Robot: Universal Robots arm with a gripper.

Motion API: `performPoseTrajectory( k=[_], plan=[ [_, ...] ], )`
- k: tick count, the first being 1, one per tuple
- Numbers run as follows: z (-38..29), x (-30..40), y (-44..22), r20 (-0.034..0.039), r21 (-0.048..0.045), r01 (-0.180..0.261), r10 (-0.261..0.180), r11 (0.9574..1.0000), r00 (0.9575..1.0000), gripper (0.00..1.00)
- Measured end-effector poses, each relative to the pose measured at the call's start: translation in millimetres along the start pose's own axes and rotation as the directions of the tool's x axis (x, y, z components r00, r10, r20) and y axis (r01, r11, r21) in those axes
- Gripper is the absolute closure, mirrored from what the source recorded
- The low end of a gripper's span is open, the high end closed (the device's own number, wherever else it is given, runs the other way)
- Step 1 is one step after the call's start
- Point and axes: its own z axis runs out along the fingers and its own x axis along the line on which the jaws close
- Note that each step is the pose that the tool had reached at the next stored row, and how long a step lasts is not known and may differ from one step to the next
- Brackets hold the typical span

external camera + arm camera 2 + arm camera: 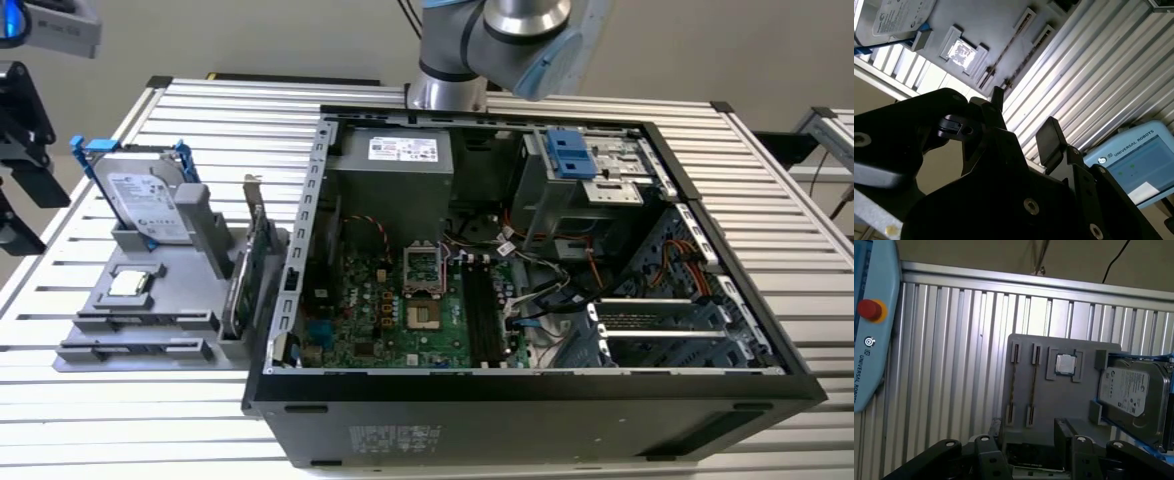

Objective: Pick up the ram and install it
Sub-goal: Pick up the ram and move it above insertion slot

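My black pincer (1029,432) hangs with its jaws apart, gripping nothing. The ram (1013,385), seemingly a thin edge-on strip, stands in the grey slotted holder (1054,400), at the exterior view's left of the open black computer case (534,400).

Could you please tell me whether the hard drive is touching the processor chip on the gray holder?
Apart. The first wrist view shows bare gray holder between the hard drive and the processor chip.

Table (200,120): ribbed bare alu, satin sheen. Parts tray (1054,395): matt grey plastic. Hard drive (1134,390): shiny metal lid w/ paper label, blue plastic rails (80,152). PC case (534,400): matt black metal. Gripper (1021,112): matt black.
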Motion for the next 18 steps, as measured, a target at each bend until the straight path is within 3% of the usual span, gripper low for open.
performPoseTrajectory(
  k=[18],
  plan=[
    [16.1, 0.7, 0.0, 0.0001, 0.0006, -0.028, 0.028, 0.9996, 0.9996, 0.0]
  ],
)
